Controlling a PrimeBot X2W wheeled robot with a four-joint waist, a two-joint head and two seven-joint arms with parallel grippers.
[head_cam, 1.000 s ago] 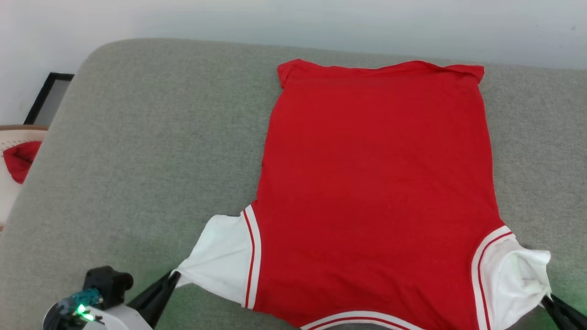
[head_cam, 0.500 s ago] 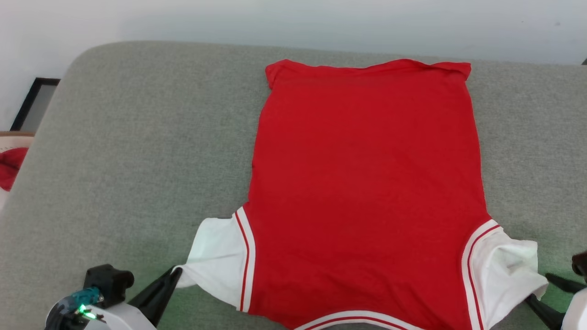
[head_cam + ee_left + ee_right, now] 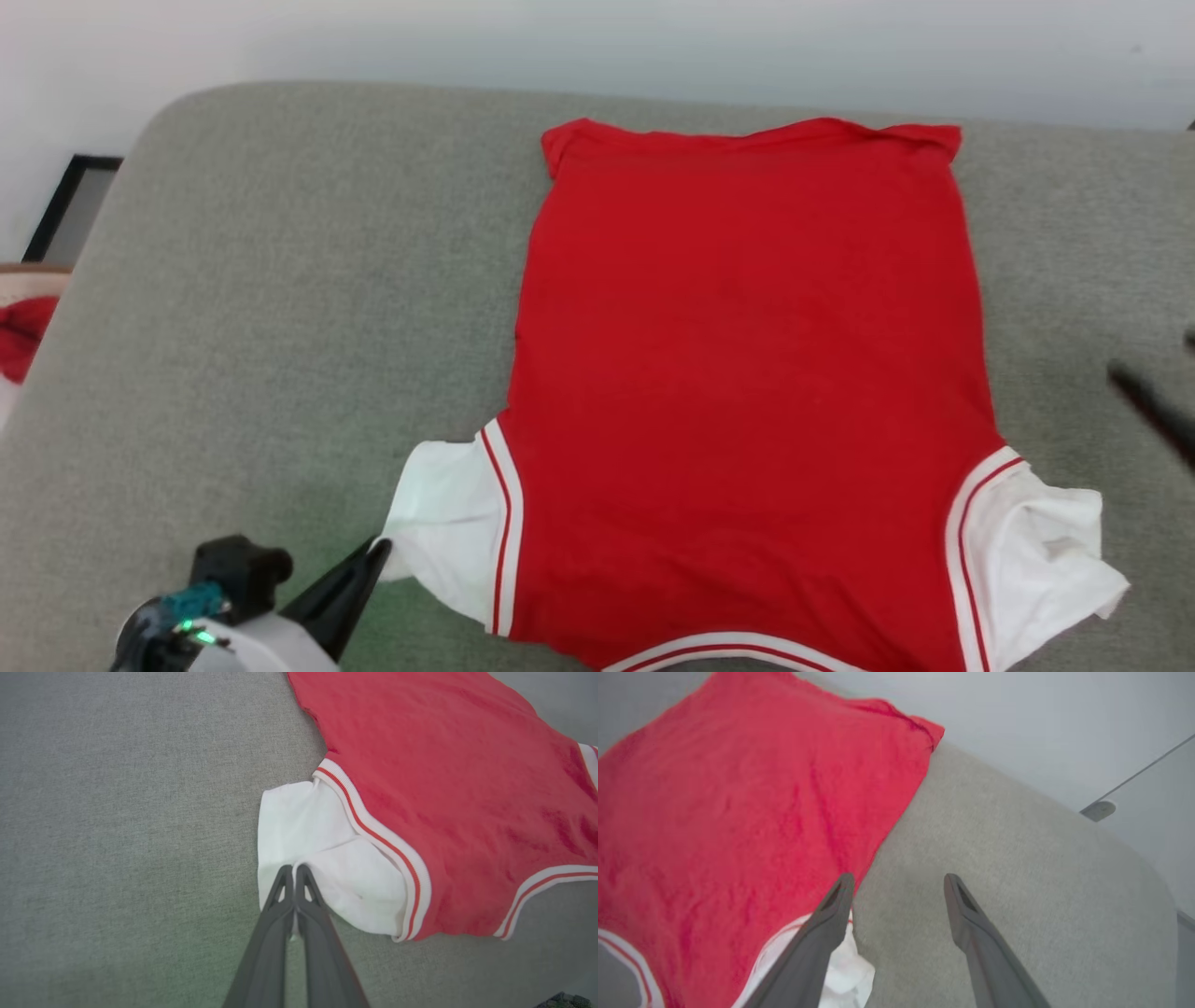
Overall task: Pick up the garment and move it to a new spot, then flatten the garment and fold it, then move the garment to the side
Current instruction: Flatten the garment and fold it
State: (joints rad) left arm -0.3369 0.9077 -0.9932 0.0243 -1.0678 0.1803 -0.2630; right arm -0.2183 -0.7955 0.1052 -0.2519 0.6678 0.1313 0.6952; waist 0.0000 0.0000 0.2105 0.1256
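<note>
The garment lies spread on the grey cushion with its plain red side up, hem at the far end; no lettering shows. My left gripper is at the lower left, shut on the edge of the white left sleeve. In the left wrist view its fingertips are pressed together on that sleeve. My right gripper stands open and holds nothing, raised over the cushion just right of the garment. One blurred dark finger of it shows at the right edge. The right sleeve lies crumpled and free.
The grey cushion is wide, with a rounded far-left corner and bare fabric left of the garment. A pale wall runs behind it. A black frame and a red item sit beyond the left edge.
My right gripper has let go of the right sleeve, opened and lifted away up the view; the sleeve has settled on the cushion. The left gripper has edged slightly right, still gripping its sleeve.
</note>
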